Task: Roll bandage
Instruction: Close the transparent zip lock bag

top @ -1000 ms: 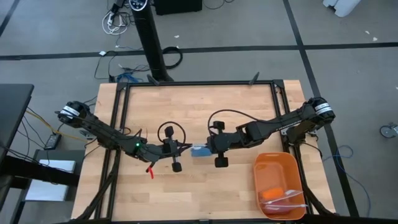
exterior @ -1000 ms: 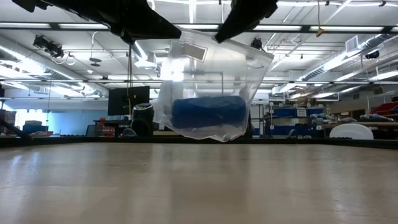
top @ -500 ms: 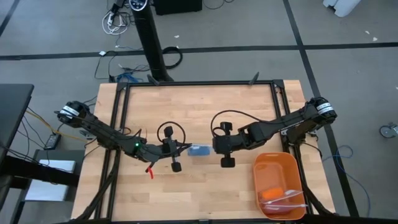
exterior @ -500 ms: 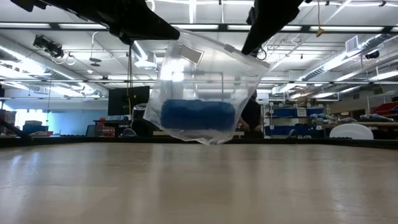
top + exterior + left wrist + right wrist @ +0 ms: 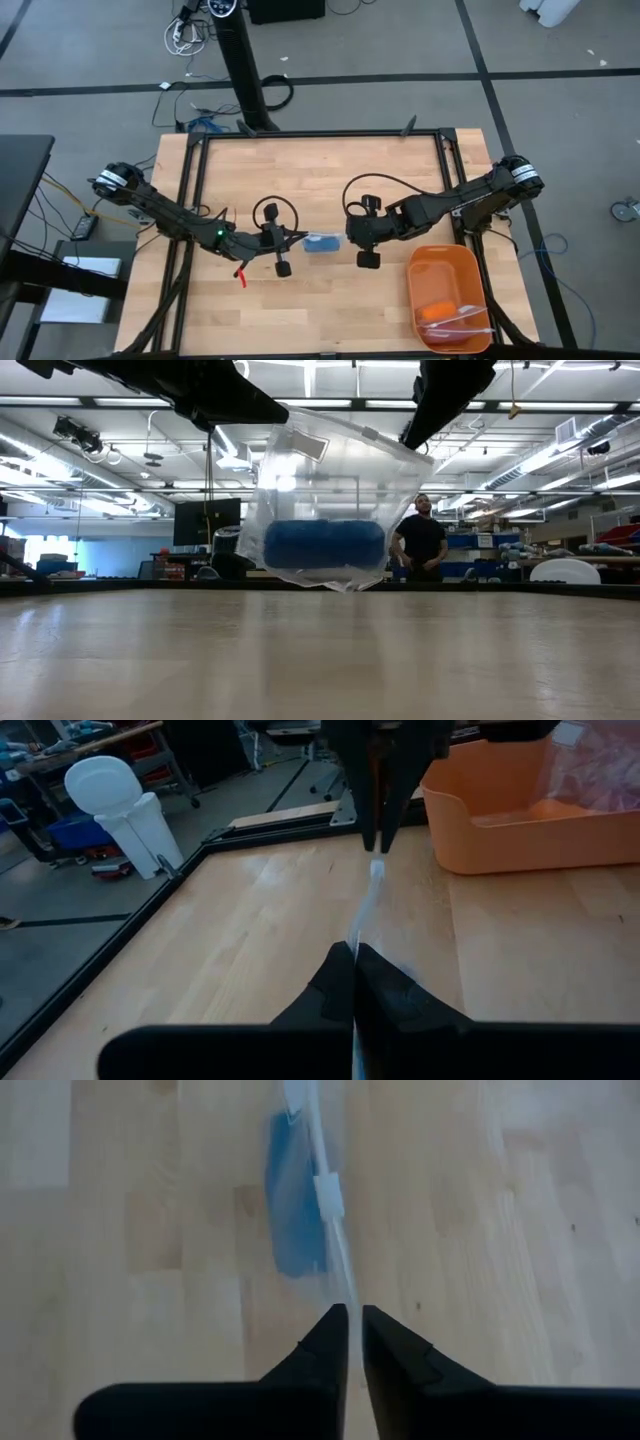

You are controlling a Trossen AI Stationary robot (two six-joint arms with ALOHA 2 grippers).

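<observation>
A clear plastic bag [image 5: 340,480] hangs above the middle of the table with the bandage [image 5: 325,545] inside it, a short blue roll lying level on the bag's bottom. In the high view the bandage [image 5: 320,243] shows blue between my two grippers. My left gripper [image 5: 298,238] is shut on the bag's left end and my right gripper [image 5: 347,236] on its right end. The right wrist view shows the bandage [image 5: 295,1200] beside the bag's upper edge. My left gripper pinches the bag's upper edge at its left end [image 5: 362,932] between its two fingers, coming nearly level from the table's left. The bag hangs below, clear of the table. My right gripper pinches the upper edge near the bag's right corner [image 5: 346,1275], only at the fingertips [image 5: 335,1325], slanting down from the table's right. That corner [image 5: 418,452] sits lower than the left one.
An orange tray [image 5: 470,262] with a few items stands at the table's near right. A small red thing [image 5: 241,275] lies near the left arm. Black frame rails [image 5: 320,134] run along the table's edges. A person [image 5: 420,535] stands in the room behind.
My right gripper has drawn a little toward the table's right edge and tipped more steeply down, still on the bag. The bag has swung, and the bandage inside, tilted before, now lies level. My left gripper has kept still.
</observation>
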